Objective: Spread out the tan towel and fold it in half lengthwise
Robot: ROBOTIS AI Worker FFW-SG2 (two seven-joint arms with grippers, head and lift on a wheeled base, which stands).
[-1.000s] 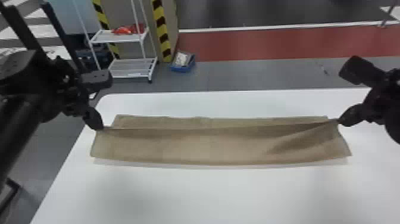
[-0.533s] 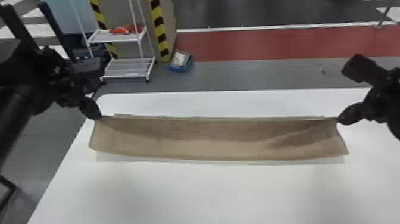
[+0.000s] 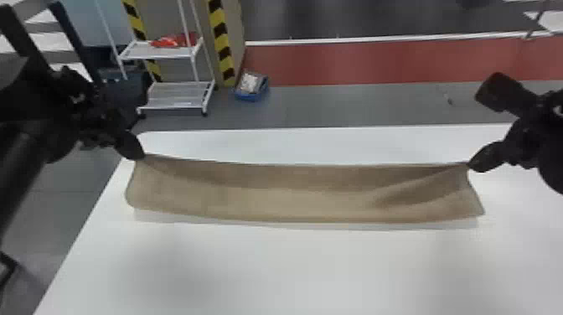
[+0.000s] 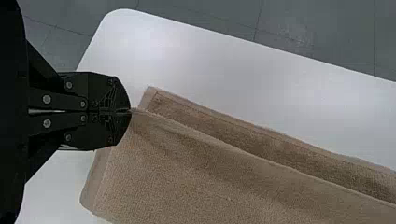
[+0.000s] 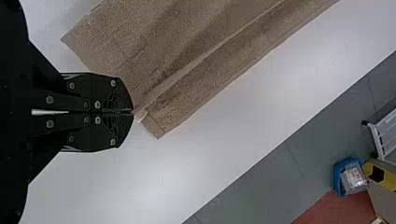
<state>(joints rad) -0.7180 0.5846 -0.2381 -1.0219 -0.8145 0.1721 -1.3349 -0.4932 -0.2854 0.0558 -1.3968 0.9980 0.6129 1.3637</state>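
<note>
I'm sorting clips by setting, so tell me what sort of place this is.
Probably a robotics lab or light-industrial workspace: a white wheeled rack stands behind the table, yellow-and-black hazard tape runs up the edge of a panel, and a broad red strip crosses the grey floor.

Head view high, facing forward-down, wrist views close, towel (image 3: 293,201) shared

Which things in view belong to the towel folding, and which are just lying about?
For the job:
tan towel
left claw and right claw, both gripping it
white table beneath

Just about:
white rack
red item on it
blue bin on the floor
</note>
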